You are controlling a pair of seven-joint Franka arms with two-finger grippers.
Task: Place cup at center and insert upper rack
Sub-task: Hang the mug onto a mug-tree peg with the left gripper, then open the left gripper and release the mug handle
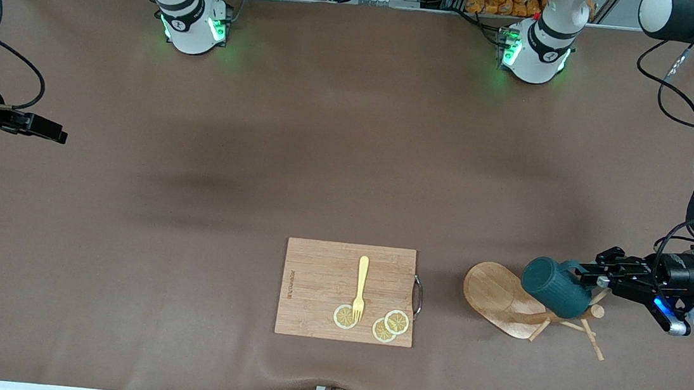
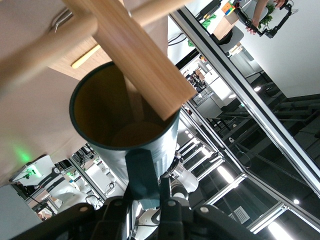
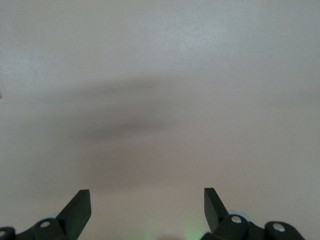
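While the right tool (image 1: 63, 136) waits with its fingers (image 3: 77, 212) spread wide and nothing between them, over bare tabletop (image 1: 194, 193) at the right arm's end, a wooden cutting board (image 1: 321, 269) lies well apart from it, carrying a yellow fork (image 1: 361, 285) and three lemon slices (image 1: 396, 321). At the left arm's end, the left tool (image 1: 581, 278) clamps the handle of the cup (image 1: 554, 294), tipped on its side, over the upper rack (image 1: 502, 299), which stands upright on the tabletop. The rack's pole passes just before the cup's mouth.
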